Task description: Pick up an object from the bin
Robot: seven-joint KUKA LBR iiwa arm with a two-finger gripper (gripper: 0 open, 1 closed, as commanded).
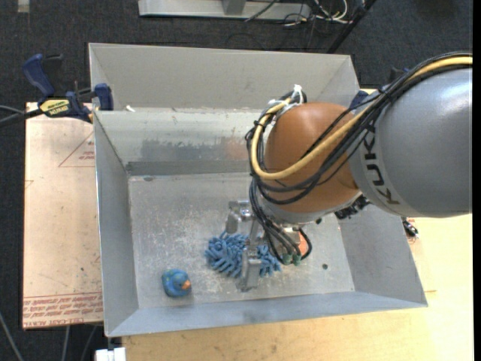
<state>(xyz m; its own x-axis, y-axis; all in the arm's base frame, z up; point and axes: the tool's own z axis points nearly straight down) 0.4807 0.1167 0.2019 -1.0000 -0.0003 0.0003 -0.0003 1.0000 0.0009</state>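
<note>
At bin [161,216] centre, hand [250,271] over blue tasselled toy [223,253], sprawled left-right.

On my feed the arm [432,145] is a fat grey casing with black KUKA lettering [376,173]. A glossy orange dome cover [312,153] caps the wrist, with yellow and black cables [261,173] looped over it and a bare-metal pincer [248,268] beneath.

Dark, speckled carpet [45,21] covers the floor around the work area; a pale grey metal stand foot [218,4] lies at the top, beside a tangle of black and white cables [334,2].
</note>
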